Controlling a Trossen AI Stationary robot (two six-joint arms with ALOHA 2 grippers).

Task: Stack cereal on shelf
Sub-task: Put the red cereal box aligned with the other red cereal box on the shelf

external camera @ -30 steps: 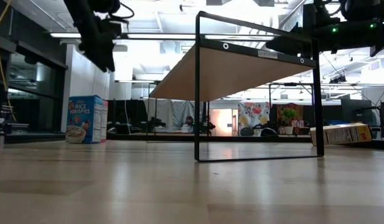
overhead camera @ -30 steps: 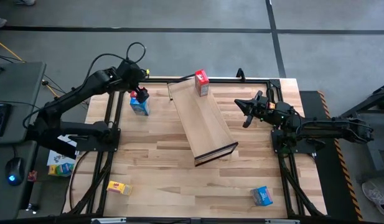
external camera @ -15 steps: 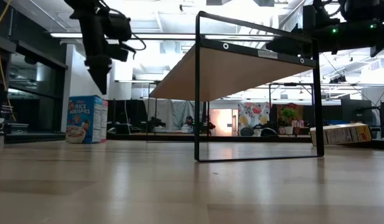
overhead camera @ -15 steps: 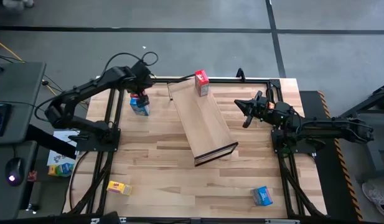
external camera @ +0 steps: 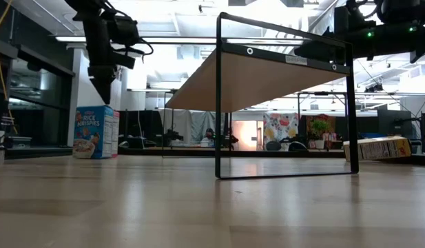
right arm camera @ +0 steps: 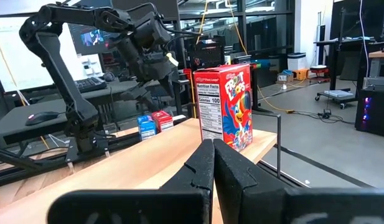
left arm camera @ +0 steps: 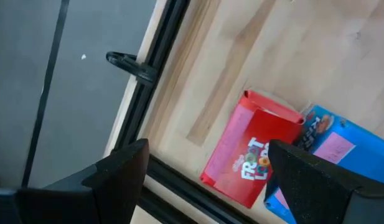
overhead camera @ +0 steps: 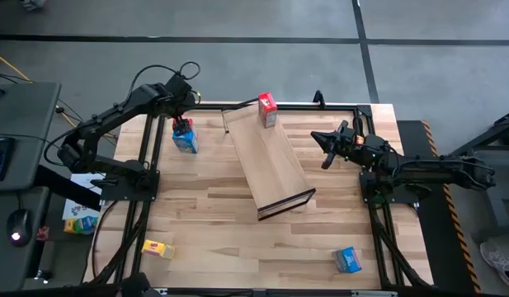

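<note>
Item: my left gripper (overhead camera: pixel 182 124), fingers spread wide, holding nothing.
Directly beneath it stand a red cereal box (left arm camera: pixel 249 149) and a blue one (left arm camera: pixel 325 152), touching; my right gripper (right arm camera: pixel 211 163) waits clenched shut beside the shelf (overhead camera: pixel 269 160).

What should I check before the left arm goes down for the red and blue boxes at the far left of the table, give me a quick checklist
1. Left gripper open: ok, fingers spread wide in the left wrist view.
2. Left gripper above its target: ok, it hangs over the red box lying beside the blue box.
3. Left gripper empty: ok.
4. Which box it will close on: cannot tell, the two lie touching.
5. Shelf has room: ok, only one red box stands at its far end.
6. Right gripper out of the way: ok, shut, beside the shelf.
</note>
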